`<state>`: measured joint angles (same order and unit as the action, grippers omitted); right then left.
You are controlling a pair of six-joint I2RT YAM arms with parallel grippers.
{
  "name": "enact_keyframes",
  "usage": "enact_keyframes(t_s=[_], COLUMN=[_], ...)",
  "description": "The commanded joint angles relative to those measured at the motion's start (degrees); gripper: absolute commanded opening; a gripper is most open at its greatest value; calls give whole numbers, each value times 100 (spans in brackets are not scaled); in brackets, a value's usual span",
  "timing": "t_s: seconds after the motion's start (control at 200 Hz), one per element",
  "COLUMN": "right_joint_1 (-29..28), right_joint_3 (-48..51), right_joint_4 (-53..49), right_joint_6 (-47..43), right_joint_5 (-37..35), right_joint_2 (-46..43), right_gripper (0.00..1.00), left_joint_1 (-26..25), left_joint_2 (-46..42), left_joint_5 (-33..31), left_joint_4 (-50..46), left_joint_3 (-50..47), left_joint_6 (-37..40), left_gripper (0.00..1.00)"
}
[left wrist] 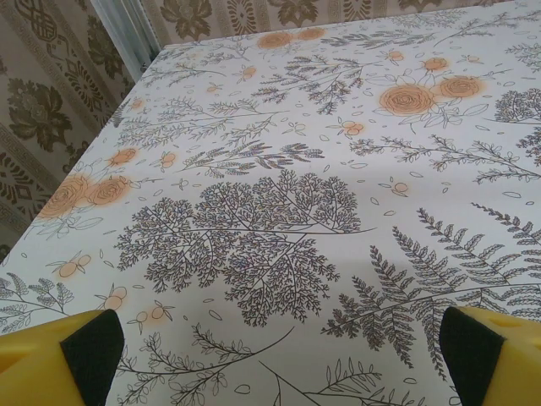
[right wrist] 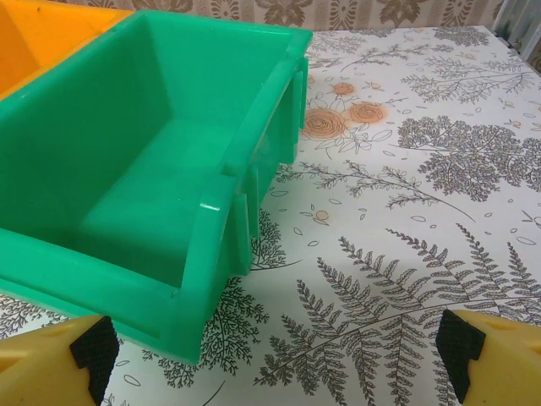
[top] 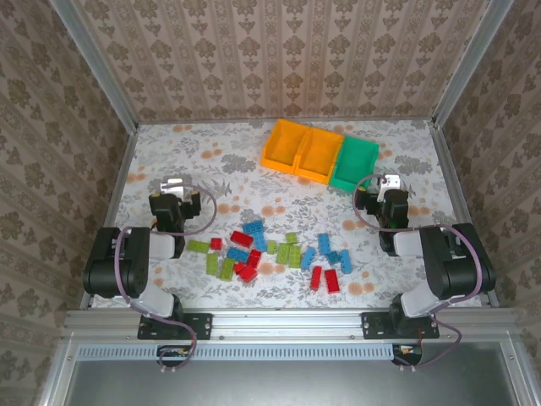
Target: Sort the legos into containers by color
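1. Near edge. An aluminium rail [top: 279,321] runs the full width of the table [top: 279,190] and carries both arm bases.

2. Legos [top: 259,243]. They lie loose in a band between the two arms, just beyond the bases. Count: about twenty, roughly seven each of red, blue and lime green. Several touch or overlap, so an exact count cannot be made. Long axes are mixed: most point near-to-far and a few lie diagonal.

3. Left gripper [top: 175,188] [left wrist: 283,355]. Its fingers [left wrist: 93,347] are spread to full width and grasp nothing. It sits left of the bricks and beyond them, with bare cloth below and ahead. In the left wrist view the table's left edge meets the wall at upper left.

4. Right gripper [top: 389,186] [right wrist: 275,351]. Its fingers [right wrist: 461,342] are fully apart and grasp nothing. It sits just beside the near right corner of the teal bin [right wrist: 152,169]. Open tabletop extends to its right.

5. Containers [top: 319,152]. Count: three, joined in one row, comprising two orange bins [top: 283,144] and the teal one at the right end. All openings face up and all three are empty. The row's long axis runs left to right, skewed so that the teal end is nearer the arms. A clear strip separates the row from the bricks.

6. Walls [top: 279,59]. Patterned panels close the left, far and right sides.
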<state>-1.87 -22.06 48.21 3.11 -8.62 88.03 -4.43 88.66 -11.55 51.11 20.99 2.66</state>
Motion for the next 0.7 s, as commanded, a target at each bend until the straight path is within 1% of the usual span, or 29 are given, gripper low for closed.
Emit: enact_keyframes(t_s=[0.0,0.305,0.4,0.545,0.635,0.69], right_joint_1=[11,11,22,46,29,-15], right_joint_3=[-96,-105,-131,-121,-249,-519], right_joint_4=[128,111,62,69,-249,-933], right_joint_6=[-65,-64,-121,-109,-129,-46], right_joint_5=[37,44,241,291,256,-84], right_joint_2=[-57,-49,-53,-65,-200,-438], right_gripper=[100,100,100,100,90,89], left_joint_1=[13,18,16,12,13,16], left_joint_2=[-23,-18,-18,-17,-17,-19], left_joint_5=[27,30,28,22,28,30], left_joint_4=[162,161,162,162,162,162], left_joint_3=[74,74,72,72,71,68], left_joint_6=[51,46,51,51,51,51], left_gripper=[100,100,100,100,100,100])
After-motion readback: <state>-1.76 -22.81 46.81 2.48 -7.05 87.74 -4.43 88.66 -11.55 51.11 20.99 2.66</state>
